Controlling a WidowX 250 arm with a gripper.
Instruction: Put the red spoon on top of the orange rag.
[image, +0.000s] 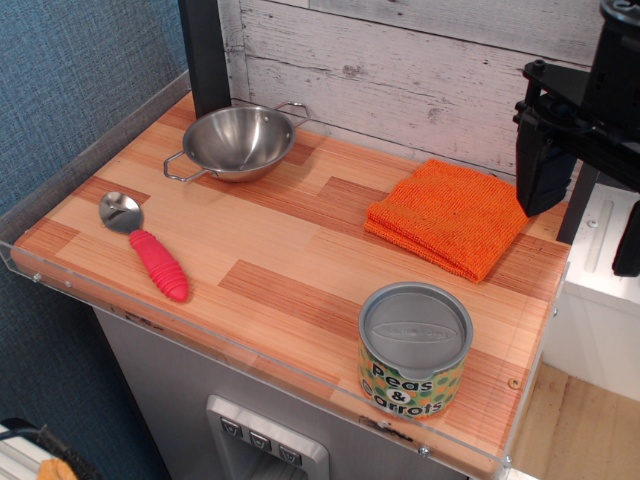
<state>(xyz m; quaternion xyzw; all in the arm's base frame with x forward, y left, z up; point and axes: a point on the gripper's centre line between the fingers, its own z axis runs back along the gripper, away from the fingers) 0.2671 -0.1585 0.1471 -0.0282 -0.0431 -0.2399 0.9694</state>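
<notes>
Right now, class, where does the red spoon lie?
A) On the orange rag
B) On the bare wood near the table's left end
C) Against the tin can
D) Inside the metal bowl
B: the red spoon lies flat on the wooden table in front of the metal bowl, far from the orange rag and the tin can.

Small spoon with shiny silver metal bowl and thick ribbed pinkish-red handle (146, 246): lies flat near the worktop's left front edge, handle angled toward the front.

Bright orange knitted square cloth (450, 217): folded, flat, near the back right corner.
</notes>
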